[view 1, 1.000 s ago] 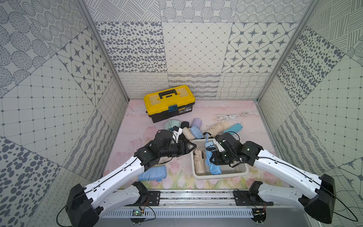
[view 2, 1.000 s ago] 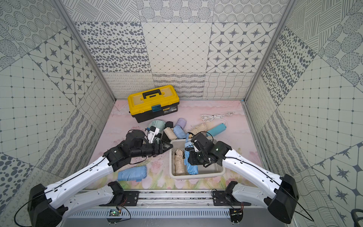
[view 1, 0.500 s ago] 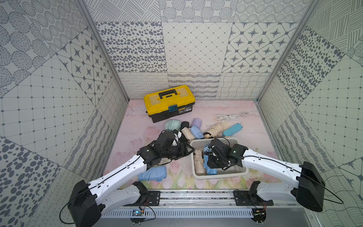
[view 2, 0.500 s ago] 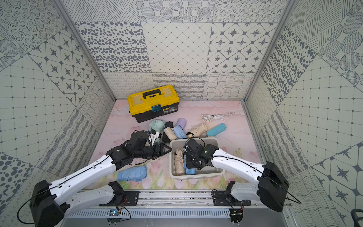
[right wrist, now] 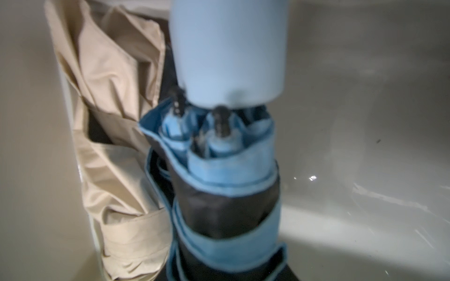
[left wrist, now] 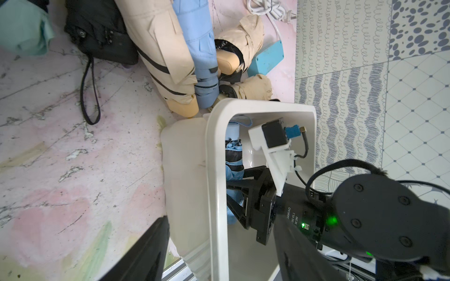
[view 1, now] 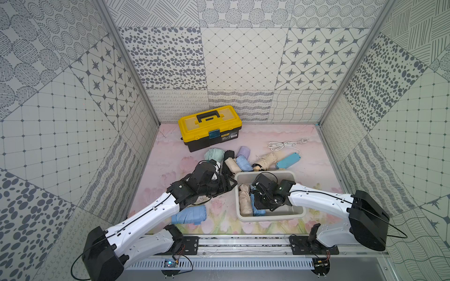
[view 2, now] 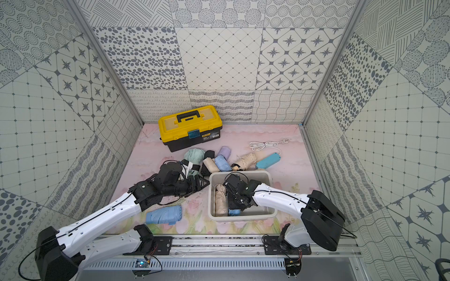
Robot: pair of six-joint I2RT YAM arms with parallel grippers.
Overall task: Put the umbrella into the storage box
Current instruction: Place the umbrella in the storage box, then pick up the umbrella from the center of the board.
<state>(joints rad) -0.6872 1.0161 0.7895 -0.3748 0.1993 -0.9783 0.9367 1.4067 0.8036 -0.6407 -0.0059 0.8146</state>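
The right gripper (left wrist: pixel 230 192) is clamped on the blue umbrella (right wrist: pixel 226 175) inside the storage box (left wrist: pixel 215 175), wrist bent down, forearm stretched in from the right. The umbrella lies near-to-far (handle at the far end) beside a beige umbrella (view 1: pixel 244 202). The left gripper (view 1: pixel 229 187), jaws apart, sits at the box's left rim.

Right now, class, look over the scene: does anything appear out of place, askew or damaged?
One pale blue umbrella lies alone near the front rail, apart from the heap of umbrellas beyond the storage box. The pink floor mat is scuffed, its print flaking.
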